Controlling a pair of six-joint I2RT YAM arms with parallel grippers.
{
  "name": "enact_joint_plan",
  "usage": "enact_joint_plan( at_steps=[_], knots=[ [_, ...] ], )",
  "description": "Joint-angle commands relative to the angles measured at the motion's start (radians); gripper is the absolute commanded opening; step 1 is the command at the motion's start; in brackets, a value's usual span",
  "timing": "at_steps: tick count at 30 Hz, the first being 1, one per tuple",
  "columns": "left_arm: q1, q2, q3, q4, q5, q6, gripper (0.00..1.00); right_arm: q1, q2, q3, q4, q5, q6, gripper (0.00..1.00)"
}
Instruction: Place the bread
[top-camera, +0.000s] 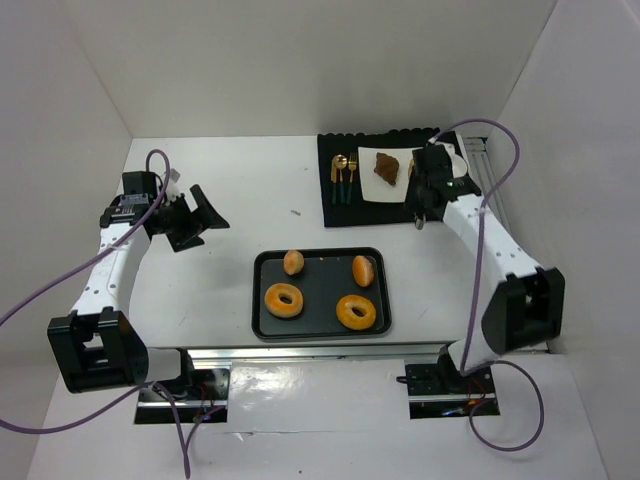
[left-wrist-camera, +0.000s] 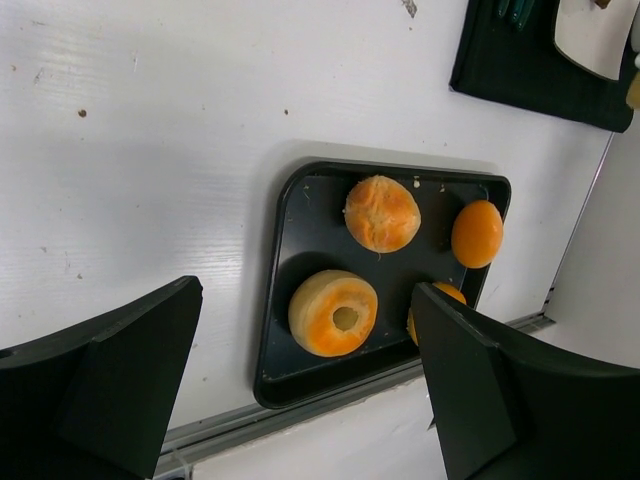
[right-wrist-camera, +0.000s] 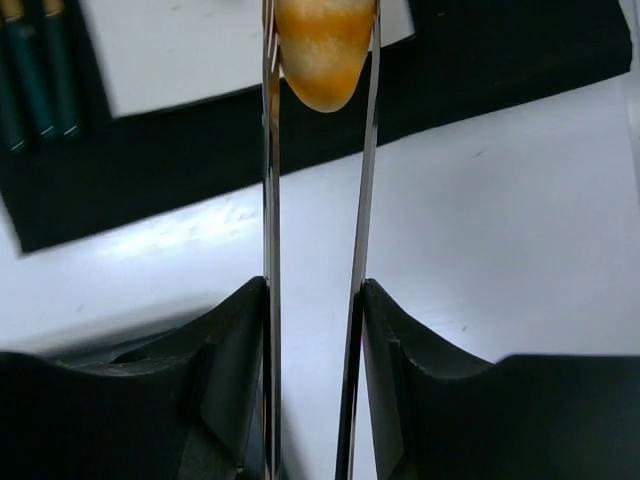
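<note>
Tray (top-camera: 262, 322) at near edge of desk (top-camera: 230, 170): two ring breads (top-camera: 284, 300), two buns (top-camera: 294, 262). Right gripper (right-wrist-camera: 318, 295) jaws clamp one tongs (right-wrist-camera: 270, 180) pinching one roll (right-wrist-camera: 322, 50). Left gripper (top-camera: 200, 218) jaws apart.

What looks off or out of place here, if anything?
Nothing much. Four breads sit inside the tray, and the cutlery lies straight on the black mat. Only oddity: a small dark speck on the bare table between tray and mat. The right gripper is shut on tongs pinching a roll.
</note>
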Motion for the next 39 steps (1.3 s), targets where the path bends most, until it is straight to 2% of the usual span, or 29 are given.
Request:
enact_joint_plan(
  at_steps=[1, 5, 10, 12, 13, 17, 20, 24, 25, 27, 32, 36, 39],
  knots=[
    [-0.001, -0.019, -0.003, 0.008, 0.028, 0.006, 1.0, -0.068, 0.113, 0.118, 0.185, -0.05, -0.031, 0.48],
    [-0.001, -0.019, 0.006, -0.001, 0.016, 0.016, 1.0, -0.106, 0.231, 0.183, 0.207, -0.048, -0.042, 0.48],
    [-0.001, -0.001, 0.006, -0.001, 0.016, 0.016, 1.0, -0.126, 0.285, 0.173, 0.284, -0.092, -0.031, 0.48],
    [-0.001, 0.009, 0.016, -0.001, 0.016, 0.016, 1.0, -0.126, 0.32, 0.195, 0.268, -0.092, -0.017, 0.52],
    [-0.001, 0.009, 0.016, -0.001, 0.016, 0.025, 1.0, -0.126, 0.32, 0.206, 0.255, -0.08, -0.017, 0.58],
    [-0.001, 0.009, 0.016, -0.001, 0.016, 0.025, 1.0, -0.126, 0.308, 0.197, 0.246, -0.068, -0.017, 0.66],
    [-0.001, 0.009, 0.016, -0.001, 0.016, 0.025, 1.0, -0.126, 0.262, 0.184, 0.246, -0.068, -0.017, 0.68],
    [-0.001, 0.009, 0.016, -0.001, 0.016, 0.025, 1.0, -0.104, 0.12, 0.146, 0.246, -0.068, -0.017, 0.59],
    [-0.001, 0.009, 0.007, -0.001, 0.016, 0.025, 1.0, -0.103, 0.089, 0.135, 0.246, -0.083, -0.028, 0.54],
    [-0.001, 0.0, 0.006, -0.001, 0.026, 0.025, 1.0, -0.081, 0.034, 0.114, 0.234, -0.118, -0.065, 0.52],
    [-0.001, -0.01, -0.017, 0.008, 0.036, 0.025, 1.0, 0.04, -0.112, 0.045, 0.128, -0.16, -0.08, 0.43],
    [-0.001, -0.02, -0.026, 0.008, 0.036, 0.025, 1.0, 0.172, -0.207, -0.034, 0.065, -0.263, -0.111, 0.43],
    [-0.001, -0.02, -0.026, 0.008, 0.026, 0.025, 1.0, 0.272, -0.236, -0.046, -0.034, -0.191, -0.091, 0.43]
  ],
)
